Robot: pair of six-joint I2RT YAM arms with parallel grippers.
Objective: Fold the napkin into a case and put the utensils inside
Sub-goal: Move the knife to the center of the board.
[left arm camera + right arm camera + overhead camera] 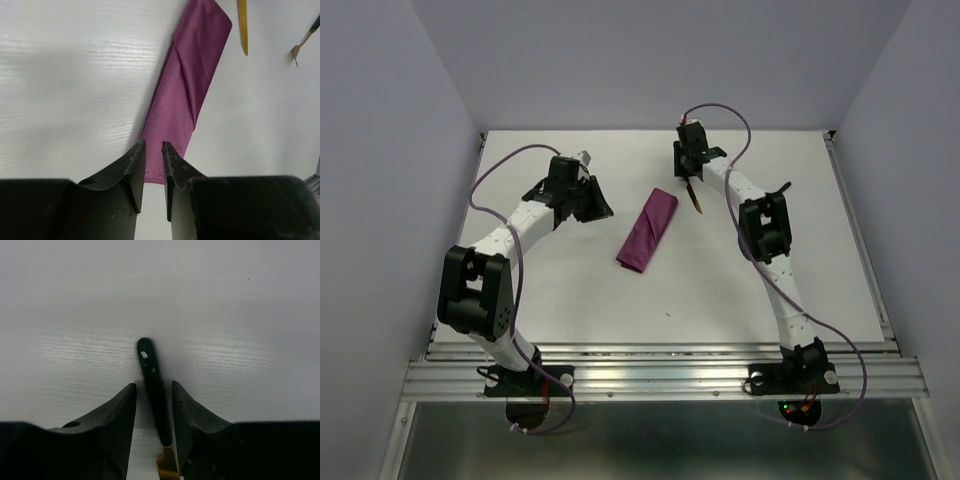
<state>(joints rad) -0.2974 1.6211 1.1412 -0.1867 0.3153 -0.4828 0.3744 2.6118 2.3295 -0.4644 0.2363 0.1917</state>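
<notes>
Table is showing you a white top with a faint wood grain, and pale lavender walls are closing it in at 9, 12 and 3 o'clock. A ribbed metal rail is running along the 6 o'clock edge, where your two arms are bolted.

In the top view, the case is lying flat near the middle of the table as a narrow magenta-purple strip. Its long axis is running from about 1 o'clock to 7 o'clock.

Just beside its far end, at 3 o'clock, the knife is lying on the table. Its black handle is pointing to 12 o'clock and its gold blade to about 6 o'clock.

Your right pincer is straddling that handle with its jaws parted, a sliver of table showing on either side, so it is not clamping.

Your left pincer is hovering at 9 o'clock of the case, apart from it, with a narrow gap between its jaws and nothing in them.

The fork is peeking in at the left wrist view's upper right corner.
</notes>
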